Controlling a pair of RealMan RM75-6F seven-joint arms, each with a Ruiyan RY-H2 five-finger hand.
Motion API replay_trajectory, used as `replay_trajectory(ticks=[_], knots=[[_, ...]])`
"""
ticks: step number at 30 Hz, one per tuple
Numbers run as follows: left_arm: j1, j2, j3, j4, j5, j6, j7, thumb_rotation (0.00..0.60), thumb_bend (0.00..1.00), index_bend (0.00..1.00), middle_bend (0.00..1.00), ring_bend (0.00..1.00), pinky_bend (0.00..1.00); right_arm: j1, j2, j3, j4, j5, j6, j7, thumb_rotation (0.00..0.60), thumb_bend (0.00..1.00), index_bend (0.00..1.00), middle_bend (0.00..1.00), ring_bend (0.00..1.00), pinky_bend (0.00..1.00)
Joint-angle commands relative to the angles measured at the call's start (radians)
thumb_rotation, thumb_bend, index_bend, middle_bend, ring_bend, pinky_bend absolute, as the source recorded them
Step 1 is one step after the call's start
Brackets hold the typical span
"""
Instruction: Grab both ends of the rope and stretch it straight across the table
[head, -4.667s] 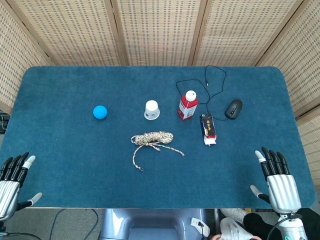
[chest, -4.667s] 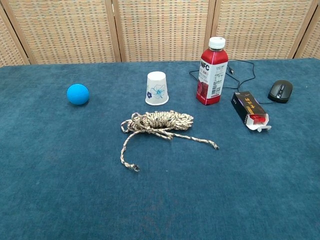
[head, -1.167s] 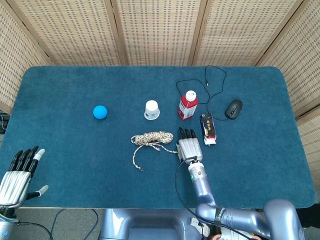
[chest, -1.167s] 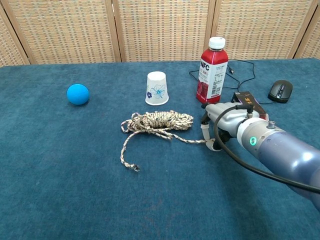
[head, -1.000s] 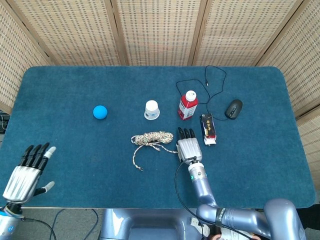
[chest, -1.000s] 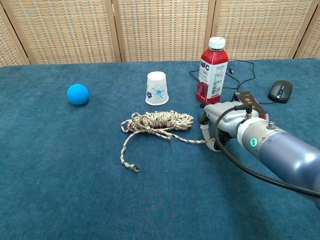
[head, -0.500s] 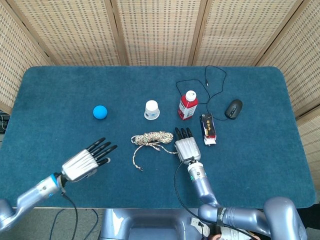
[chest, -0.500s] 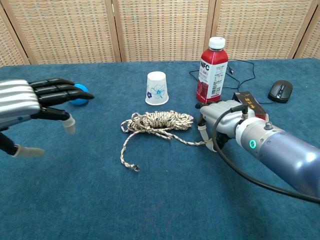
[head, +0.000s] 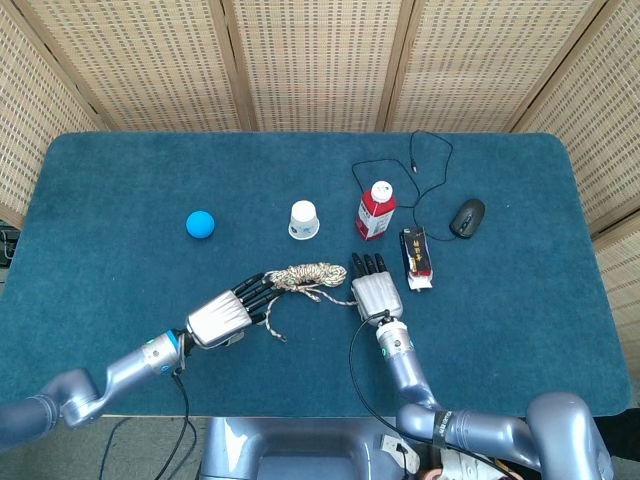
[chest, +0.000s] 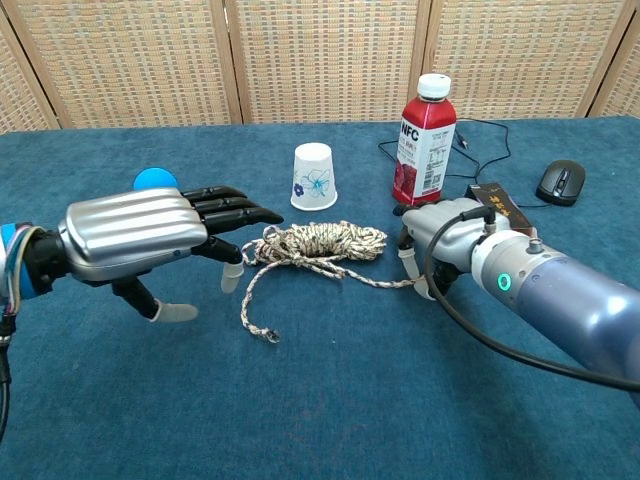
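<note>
The speckled rope (head: 305, 275) lies coiled at mid-table, also seen in the chest view (chest: 320, 242). One loose tail curls toward me and ends at a frayed tip (chest: 268, 335). The other tail runs right to my right hand (chest: 445, 235). That hand (head: 373, 292) lies palm down over the tail's end, fingers stretched forward and the rope pinched between them and the thumb. My left hand (head: 222, 318) hovers just left of the coil with its fingers (chest: 235, 212) spread and pointing at it, holding nothing.
Behind the rope stand a white paper cup (head: 304, 220) and a red juice bottle (head: 376, 210). A small dark box (head: 416, 255) lies right of my right hand, then a black mouse (head: 467, 217) with its cable. A blue ball (head: 200, 224) sits far left.
My left hand has swept in from the table's near left edge to just beside the coil. My right hand has moved far left and forward, down onto the rope's right tail.
</note>
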Motion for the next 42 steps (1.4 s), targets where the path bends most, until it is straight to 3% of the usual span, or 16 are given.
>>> replay_trajectory(ticks=[1, 17, 34, 42], knots=[[-0.02, -0.034, -0.005, 0.012, -0.02, -0.021, 0.019, 0.6, 0.3, 0.48, 0.0, 0.0, 0.0, 0.0, 0.0, 0.001, 0.001, 0.001, -0.002, 0.004, 0.6, 0.52, 0.68, 0.0, 0.0, 0.0], [-0.061, -0.131, -0.003, 0.036, -0.126, -0.103, 0.093, 0.6, 0.3, 0.5, 0.0, 0.0, 0.0, -0.001, 0.005, 0.007, 0.023, 0.006, -0.032, 0.045, 0.6, 0.52, 0.68, 0.0, 0.0, 0.0], [-0.079, -0.187, 0.03, 0.094, -0.184, -0.094, 0.07, 0.6, 0.32, 0.55, 0.0, 0.0, 0.0, 0.002, 0.001, 0.01, 0.038, 0.001, -0.045, 0.075, 0.6, 0.52, 0.69, 0.0, 0.0, 0.0], [-0.083, -0.196, 0.039, 0.103, -0.194, -0.08, 0.067, 0.6, 0.39, 0.56, 0.0, 0.0, 0.0, 0.003, 0.001, 0.01, 0.04, 0.002, -0.045, 0.077, 0.6, 0.52, 0.69, 0.0, 0.0, 0.0]])
